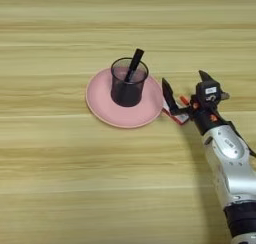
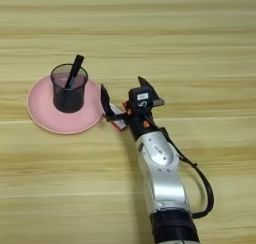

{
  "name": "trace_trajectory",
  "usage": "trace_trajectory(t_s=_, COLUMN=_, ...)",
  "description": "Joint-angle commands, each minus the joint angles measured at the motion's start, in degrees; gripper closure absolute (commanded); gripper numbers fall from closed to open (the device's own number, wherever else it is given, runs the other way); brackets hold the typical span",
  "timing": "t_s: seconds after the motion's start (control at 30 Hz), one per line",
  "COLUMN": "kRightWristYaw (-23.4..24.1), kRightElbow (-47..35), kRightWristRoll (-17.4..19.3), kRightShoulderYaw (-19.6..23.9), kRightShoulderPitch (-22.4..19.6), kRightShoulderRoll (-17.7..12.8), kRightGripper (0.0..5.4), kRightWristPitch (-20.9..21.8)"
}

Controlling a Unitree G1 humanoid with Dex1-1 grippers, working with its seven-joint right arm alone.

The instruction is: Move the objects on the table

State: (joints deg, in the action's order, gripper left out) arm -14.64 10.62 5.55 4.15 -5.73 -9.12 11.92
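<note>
Centrally, on the light-wood table [image 1: 60, 188]: round pink plate [image 1: 102, 110] w/ black wire-mesh pen cup [image 1: 128, 83] standing upright on it; black marker [image 1: 135, 63] leans in the cup, tip poking above the rim toward the far right. Right gripper [image 1: 186, 90], on a silver forearm [image 2: 160, 173] entering from the bottom edge, sits just right of the plate, two black fingers [image 1: 168, 95] spread wide apart, holding nothing. Small white red-edged card [image 1: 176, 117] lies on the table beneath the gripper, approx. touching the plate's right rim, partly hidden. Thin pen: can't be made out.
</note>
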Motion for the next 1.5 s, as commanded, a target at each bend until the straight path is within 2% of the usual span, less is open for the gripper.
trace_trajectory(t_s=0.03, kRightWristYaw=0.0, kRightElbow=-2.2, kRightWristRoll=-0.2, kRightShoulderYaw=0.2, kRightShoulderPitch=-2.9, kRightShoulderRoll=-0.8, kRightGripper=0.04, kRightWristPitch=1.6)
trace_trajectory(t_s=0.33, kRightWristYaw=-0.8, kRightElbow=-2.6, kRightWristRoll=-0.6, kRightShoulderYaw=-0.7, kRightShoulderPitch=-2.4, kRightShoulderRoll=-0.8, kRightGripper=0.04, kRightWristPitch=1.5)
trace_trajectory(t_s=0.77, kRightWristYaw=-7.5, kRightElbow=-4.9, kRightWristRoll=-2.9, kRightShoulderYaw=-6.4, kRightShoulderPitch=1.2, kRightShoulderRoll=-2.1, kRightGripper=0.04, kRightWristPitch=1.3)
trace_trajectory(t_s=0.9, kRightWristYaw=-8.9, kRightElbow=-5.0, kRightWristRoll=-2.0, kRightShoulderYaw=-6.9, kRightShoulderPitch=0.5, kRightShoulderRoll=-1.8, kRightGripper=0.04, kRightWristPitch=0.6)
trace_trajectory(t_s=1.5, kRightWristYaw=-12.2, kRightElbow=-1.5, kRightWristRoll=-2.2, kRightShoulderYaw=-8.5, kRightShoulderPitch=-6.4, kRightShoulderRoll=-1.3, kRightGripper=0.04, kRightWristPitch=-1.1)
